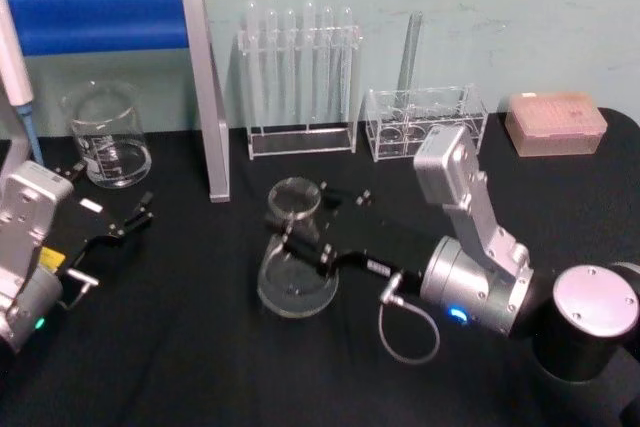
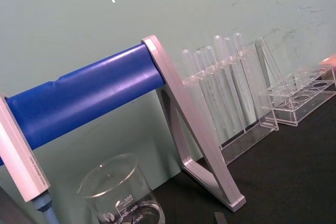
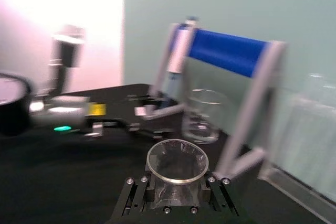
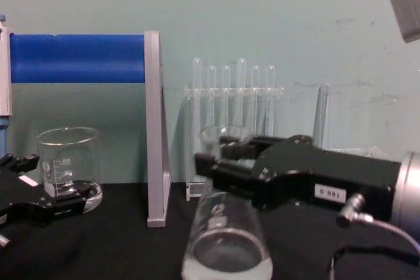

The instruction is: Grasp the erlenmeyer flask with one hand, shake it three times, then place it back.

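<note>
The clear erlenmeyer flask (image 1: 297, 287) is near the middle of the black table, leaning slightly, with a little liquid in its wide base (image 4: 226, 247). My right gripper (image 1: 300, 237) reaches in from the right and is shut on the flask's neck just below the flared lip (image 3: 177, 160); its black fingers (image 4: 220, 162) clamp both sides. I cannot tell whether the base touches the table. My left gripper (image 1: 130, 219) rests low at the left, open and holding nothing, well apart from the flask.
A glass beaker (image 1: 105, 137) stands back left beside a blue-barred metal stand (image 1: 212, 97) and a pipette (image 1: 20, 87). A test tube rack (image 1: 300, 77), a second clear rack (image 1: 425, 122) and a pink box (image 1: 555, 122) line the back.
</note>
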You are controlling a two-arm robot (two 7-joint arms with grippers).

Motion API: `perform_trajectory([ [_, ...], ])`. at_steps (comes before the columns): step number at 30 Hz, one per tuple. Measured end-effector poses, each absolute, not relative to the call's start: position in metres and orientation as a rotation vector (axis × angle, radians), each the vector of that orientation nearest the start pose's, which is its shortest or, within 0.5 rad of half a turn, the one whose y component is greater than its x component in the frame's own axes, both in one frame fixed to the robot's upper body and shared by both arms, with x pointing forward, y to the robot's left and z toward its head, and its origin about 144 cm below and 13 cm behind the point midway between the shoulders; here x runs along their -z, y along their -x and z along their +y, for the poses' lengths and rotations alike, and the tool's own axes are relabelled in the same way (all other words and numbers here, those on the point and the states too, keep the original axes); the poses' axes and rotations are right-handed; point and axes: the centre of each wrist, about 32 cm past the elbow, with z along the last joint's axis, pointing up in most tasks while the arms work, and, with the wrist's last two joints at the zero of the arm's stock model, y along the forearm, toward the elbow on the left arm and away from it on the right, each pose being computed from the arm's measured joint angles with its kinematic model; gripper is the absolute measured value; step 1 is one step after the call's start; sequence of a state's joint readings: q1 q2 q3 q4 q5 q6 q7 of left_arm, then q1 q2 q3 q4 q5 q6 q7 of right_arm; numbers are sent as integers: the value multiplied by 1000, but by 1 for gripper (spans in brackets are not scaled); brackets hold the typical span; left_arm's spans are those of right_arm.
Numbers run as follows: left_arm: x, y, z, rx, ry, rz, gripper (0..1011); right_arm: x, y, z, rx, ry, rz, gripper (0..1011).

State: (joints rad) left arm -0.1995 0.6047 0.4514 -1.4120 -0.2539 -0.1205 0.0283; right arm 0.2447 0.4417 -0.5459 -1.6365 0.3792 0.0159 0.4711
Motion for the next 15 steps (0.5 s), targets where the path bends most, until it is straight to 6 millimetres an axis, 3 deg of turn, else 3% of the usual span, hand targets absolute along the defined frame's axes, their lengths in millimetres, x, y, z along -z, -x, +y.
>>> perform_trajectory([
  [15,-1140,-489,310,-1248,-305,-285,1001,-1193,-506,-200,1039,27,-79,449],
])
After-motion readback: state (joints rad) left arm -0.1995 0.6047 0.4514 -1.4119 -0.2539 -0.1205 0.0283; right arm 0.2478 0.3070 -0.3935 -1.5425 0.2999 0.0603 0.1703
